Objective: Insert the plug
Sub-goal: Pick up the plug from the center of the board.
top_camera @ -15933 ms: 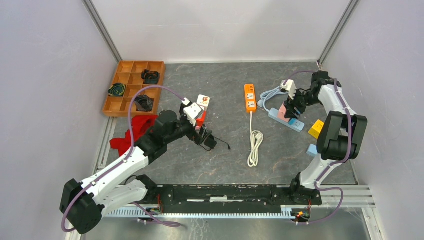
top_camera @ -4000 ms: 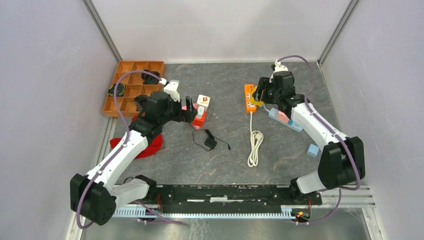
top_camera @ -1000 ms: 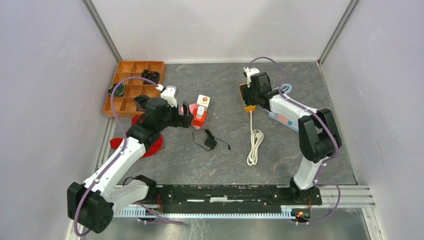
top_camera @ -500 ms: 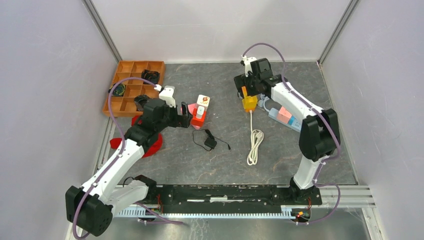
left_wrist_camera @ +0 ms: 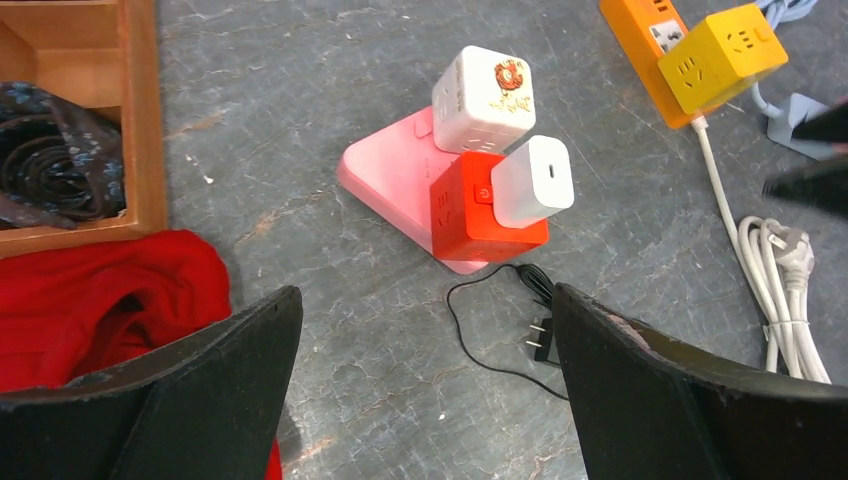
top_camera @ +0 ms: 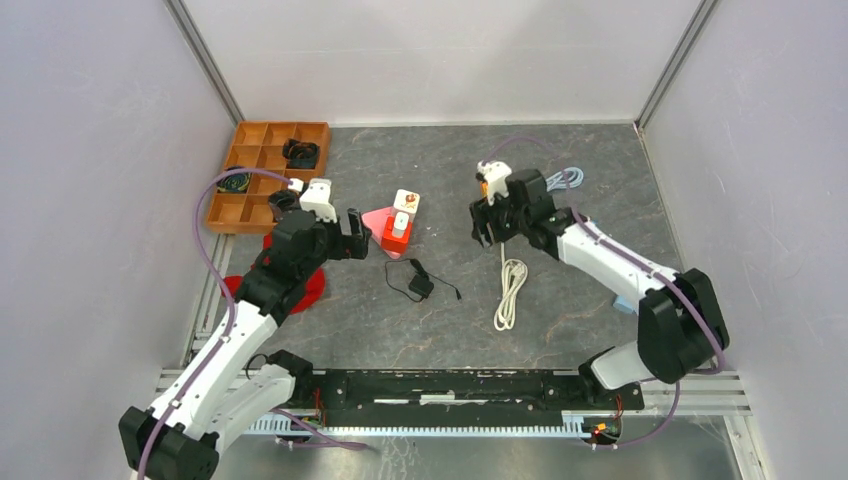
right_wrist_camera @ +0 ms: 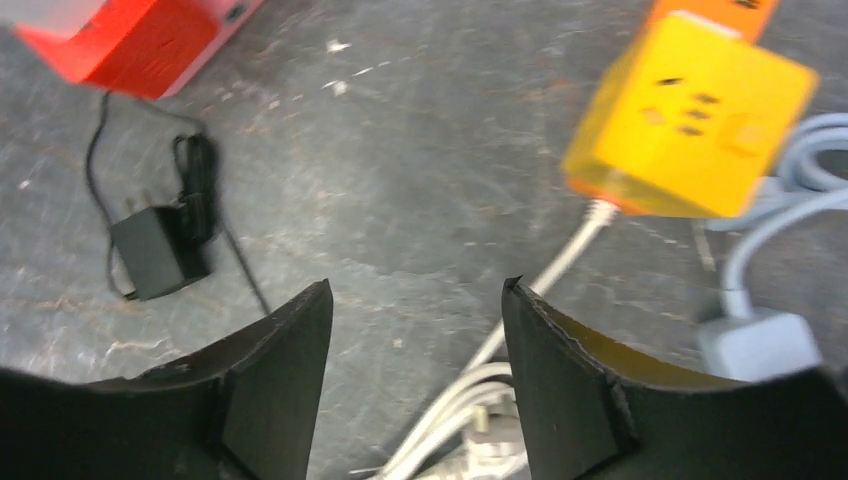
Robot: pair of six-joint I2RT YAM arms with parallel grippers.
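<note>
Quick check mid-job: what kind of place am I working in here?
Probably a lab test cell, not a home: plain pale wall panels on aluminium corner posts and staged props like the orange power strip and wooden compartment tray.

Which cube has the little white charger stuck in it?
The red cube on the pink base: the white charger sticks out of its top. The white cube and the yellow cube on the orange strip have none.

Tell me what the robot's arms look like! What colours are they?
Both the left arm and the right arm have smooth white shells with chunky black joints. A thin purple cable loops along each one. Each wrist carries a small white camera block, and the jaws are two flat black wedges with rough edges.
</note>
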